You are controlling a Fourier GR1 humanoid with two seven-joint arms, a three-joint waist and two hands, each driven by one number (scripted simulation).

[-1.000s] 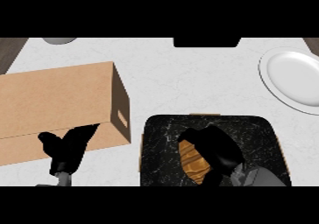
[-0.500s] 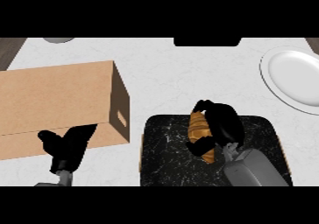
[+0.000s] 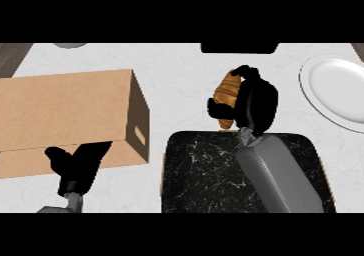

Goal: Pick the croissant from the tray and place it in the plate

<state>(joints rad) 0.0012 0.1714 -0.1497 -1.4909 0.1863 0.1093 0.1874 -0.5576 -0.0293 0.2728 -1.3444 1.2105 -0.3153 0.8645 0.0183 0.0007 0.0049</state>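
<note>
My right hand (image 3: 257,102) is curled round the golden-brown croissant (image 3: 228,96), holding it over the white counter just beyond the far edge of the black marbled tray (image 3: 203,170). The croissant shows at the hand's left side, partly hidden by the fingers and thumb. The white plate (image 3: 340,92) lies to the right of the hand, at the view's right edge, with nothing on it. My left hand (image 3: 78,164) rests open at the lower left, in front of the cardboard box.
A large cardboard box (image 3: 63,117) fills the left side of the counter. A black object (image 3: 239,48) sits at the counter's far edge, and a grey round thing (image 3: 69,45) shows at the top left. My right forearm (image 3: 277,175) crosses the tray.
My right hand has lifted the croissant off the tray and carried it forward, away from me, past the tray's far edge and a little toward the plate. The left hand has stayed still.
</note>
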